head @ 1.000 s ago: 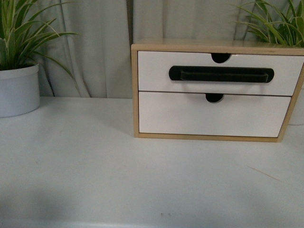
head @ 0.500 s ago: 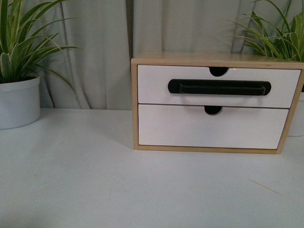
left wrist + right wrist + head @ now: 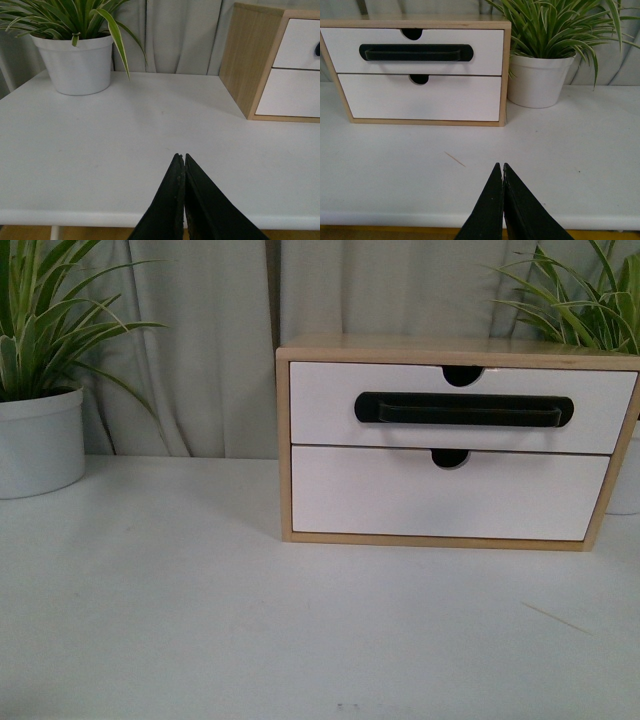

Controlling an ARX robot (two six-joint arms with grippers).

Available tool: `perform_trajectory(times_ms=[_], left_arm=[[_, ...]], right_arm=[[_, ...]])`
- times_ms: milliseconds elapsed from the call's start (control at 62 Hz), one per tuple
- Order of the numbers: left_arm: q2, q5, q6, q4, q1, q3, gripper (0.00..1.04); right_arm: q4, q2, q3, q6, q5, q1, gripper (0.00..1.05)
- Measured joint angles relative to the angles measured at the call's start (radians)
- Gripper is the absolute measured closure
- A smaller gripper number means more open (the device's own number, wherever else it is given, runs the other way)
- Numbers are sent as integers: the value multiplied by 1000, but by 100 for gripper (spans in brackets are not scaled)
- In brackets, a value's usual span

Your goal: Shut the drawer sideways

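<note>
The drawer is the upper one in a light-wood frame. It has a white front, a long black bar handle and a half-round notch in its top edge. It sits flush with the frame. It also shows in the right wrist view, and its edge shows in the left wrist view. Neither arm shows in the front view. My left gripper is shut and empty over the table's near edge, far from the frame. My right gripper is shut and empty, in front of the frame.
A plain white lower drawer sits under the handled one. A white plant pot stands at the far left and another just right of the frame. A thin stick lies on the white table.
The front camera's view has shifted: the frame and pots dropped in the picture, then rose part of the way back. The drawer stays flush with the frame.
</note>
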Motion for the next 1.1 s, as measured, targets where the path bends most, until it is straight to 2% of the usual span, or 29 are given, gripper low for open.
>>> perform_trajectory(times_ms=[468,565,774,806,855,1097], left_arm=[[-161,0,1,-161,0,0,101],[-290,0,1,-316,0,1,101],[-320,0,1,-327,0,1,101],[-320,0,1,-327,0,1,97],[-321,0,1,-327,0,1,88],[-321,0,1,-327,0,1,43]], right_arm=[[2,-45,-48,1,0,0,103],[2,-45,-48,1,0,0,103],[2,-45,-48,1,0,0,103],[2,-45,-48,0,0,0,103],[2,-45,-48,0,0,0,96],[2,-45,-48,0,0,0,52]])
